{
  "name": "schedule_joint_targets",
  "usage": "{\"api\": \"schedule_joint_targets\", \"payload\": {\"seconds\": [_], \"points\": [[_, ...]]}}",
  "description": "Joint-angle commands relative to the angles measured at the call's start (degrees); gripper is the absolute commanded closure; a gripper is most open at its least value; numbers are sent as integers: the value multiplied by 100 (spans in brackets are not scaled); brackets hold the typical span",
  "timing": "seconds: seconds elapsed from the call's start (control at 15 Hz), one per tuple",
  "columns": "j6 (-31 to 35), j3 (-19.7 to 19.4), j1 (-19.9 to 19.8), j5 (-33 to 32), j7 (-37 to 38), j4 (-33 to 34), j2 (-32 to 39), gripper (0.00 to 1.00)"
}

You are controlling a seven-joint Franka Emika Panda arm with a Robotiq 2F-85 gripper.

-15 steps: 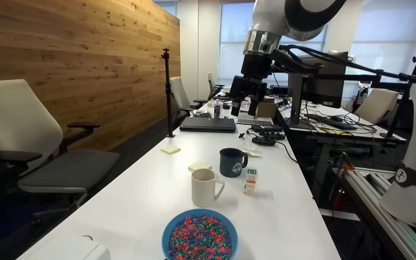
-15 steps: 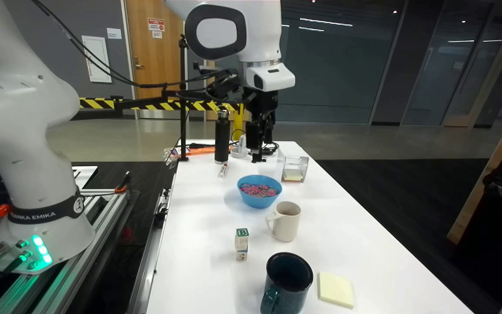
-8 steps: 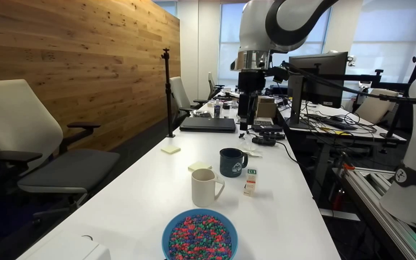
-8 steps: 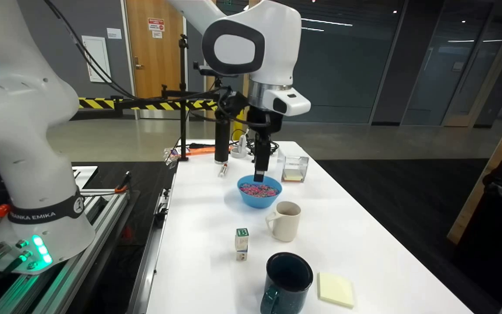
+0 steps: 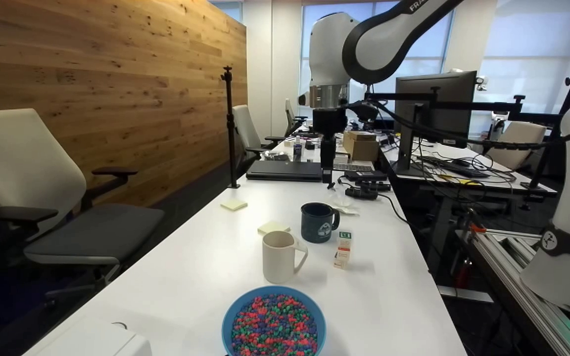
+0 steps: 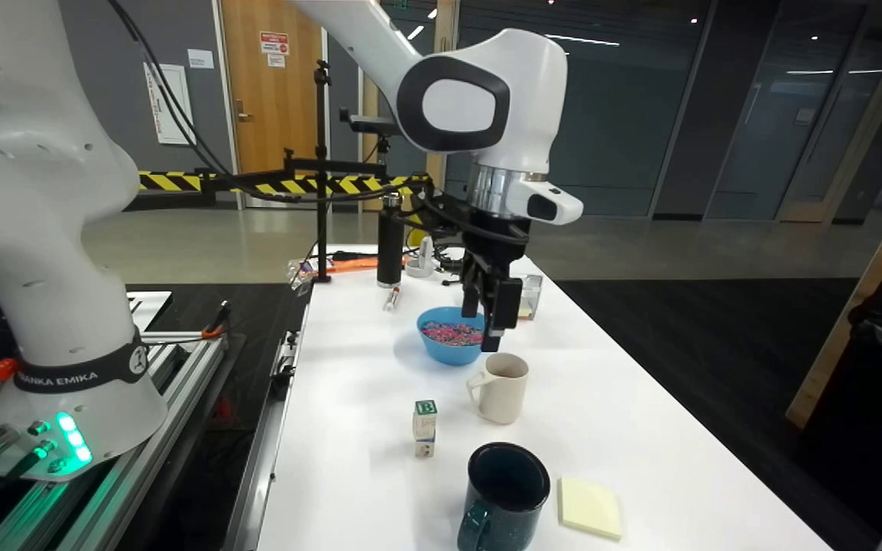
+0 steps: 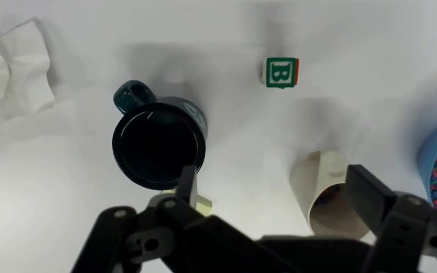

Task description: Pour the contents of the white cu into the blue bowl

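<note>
1. Shifted since the earlier frame: the gripper (image 6: 481,324), which in an exterior view has come across to hang before the blue bowl (image 6: 447,356); things on the table (image 6: 357,467) look unmoved.
2. Left of centre in the wrist view, the dark mug (image 7: 157,148) stands upright, seemingly not needed for this pour.
3. Next, the stack of lettered blocks (image 7: 281,72) stands apart from the mug.
4. Fingers (image 7: 370,193) reach down on either side of mid-view, spread wide, pinching nothing.
5. Further right, the white cup (image 6: 504,398) stands upright between mug and bowl, coloured bits (image 7: 327,194) inside. It looks ceramic: probably stiff, smooth, breakable, with some weight. The likely best hold is across opposite walls below the rim, clear of the handle (image 7: 330,168).
6. At the right edge, the blue bowl already holds many bits; a slow tilt seems wise.
</note>
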Motion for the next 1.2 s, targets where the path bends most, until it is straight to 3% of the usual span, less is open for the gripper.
{"api": "schedule_joint_targets", "payload": {"seconds": [0.0,0.67,1.13], "points": [[352,-32,32,-230,-74,276,253,0],[1581,-34,7,166,105,227,793,0],[1714,67,14,555,22,370,1109,0]]}}
